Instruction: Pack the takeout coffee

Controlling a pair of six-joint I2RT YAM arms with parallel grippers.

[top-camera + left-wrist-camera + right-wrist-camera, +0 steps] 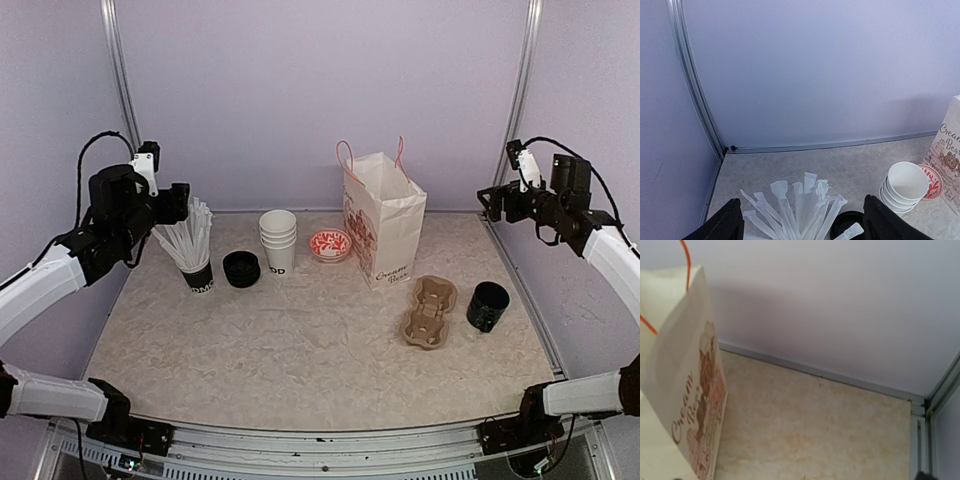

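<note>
The white paper cups are standing nested and unlidded at eleven o'clock on the table, long axis vertical, mouths pointing up. The left gripper is hanging above the straws at ten o'clock with its jaws spread wide. The right gripper is hovering at two o'clock, likewise spread and holding nothing.

Left wrist view: left gripper's fingers cut by the bottom edge. Straws clipped low, their cup out of frame. Black lids partly behind a straw tip and the right finger, count unclear. Paper bag clipped by the right edge, print only part readable. Red-patterned dish half hidden behind the stack of white paper cups. Right wrist view: soft focus, own fingers out of frame, bag cut off left and bottom. Top view: right gripper tiny, cup lettering at the worktop's back edge too small to read whole, bag's inside hidden, both arms run off the side edges.
</note>
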